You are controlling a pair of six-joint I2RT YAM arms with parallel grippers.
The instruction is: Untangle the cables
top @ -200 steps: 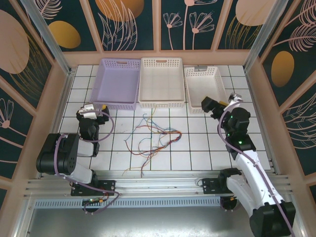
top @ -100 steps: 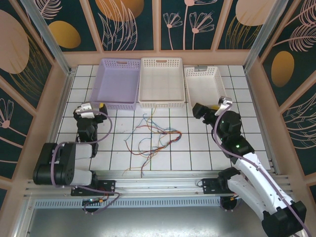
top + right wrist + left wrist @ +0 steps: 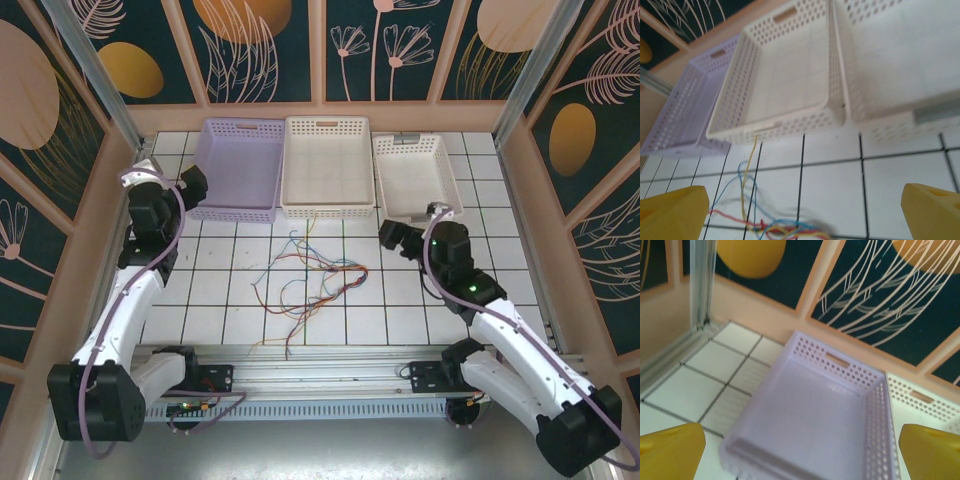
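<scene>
The cables [image 3: 312, 275] lie as one loose tangle of red, blue, yellow-orange and green strands on the white tiles at the table's middle. My right gripper [image 3: 389, 236] hovers just right of the tangle with its jaws wide open and nothing between them. In the right wrist view the cables [image 3: 757, 222] show at the lower left, between the yellow fingertips [image 3: 675, 212] of that open gripper [image 3: 802, 215]. My left gripper [image 3: 194, 181] is open and held up at the near-left corner of the lilac basket [image 3: 238, 212]. It looks down into that basket [image 3: 840, 360], its own gripper [image 3: 800, 455] holding nothing.
Three baskets stand in a row at the back: the lilac one, a cream one [image 3: 328, 210] and a white one [image 3: 410, 140]. One yellow strand [image 3: 751, 160] reaches up to the cream basket's front wall [image 3: 790, 125]. Wooden walls close in the table's sides.
My left arm has unfolded from low at the front left and swung up and back to the lilac basket. My right gripper has moved left and toward the tangle.
</scene>
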